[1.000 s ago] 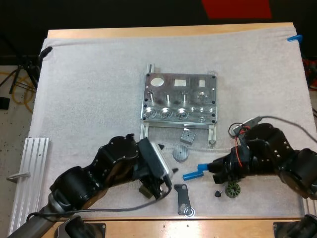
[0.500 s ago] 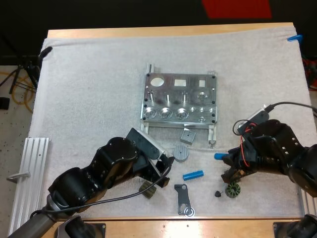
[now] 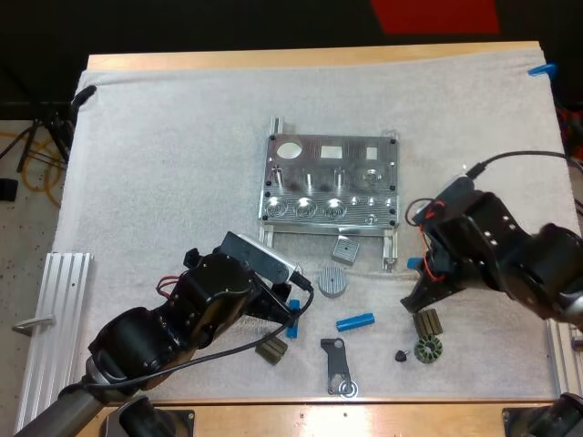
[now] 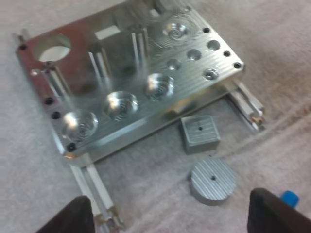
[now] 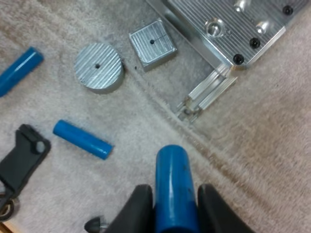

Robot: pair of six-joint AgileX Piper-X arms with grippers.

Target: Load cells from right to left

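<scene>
Desk (image 3: 310, 57) wooden, white mat (image 3: 164, 164); one metal fixture (image 3: 330, 182), three blue cylinders (image 3: 355, 321); right pincer (image 5: 174, 204) grips one, left pincer (image 4: 172, 216) spread, empty.

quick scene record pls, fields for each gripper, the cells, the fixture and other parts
left gripper: open, over the mat near the disc
right gripper: shut on a blue cell
loose cells: one on the mat, one by the left gripper
fixture: no blue cell in it
other parts: block, bracket
</scene>
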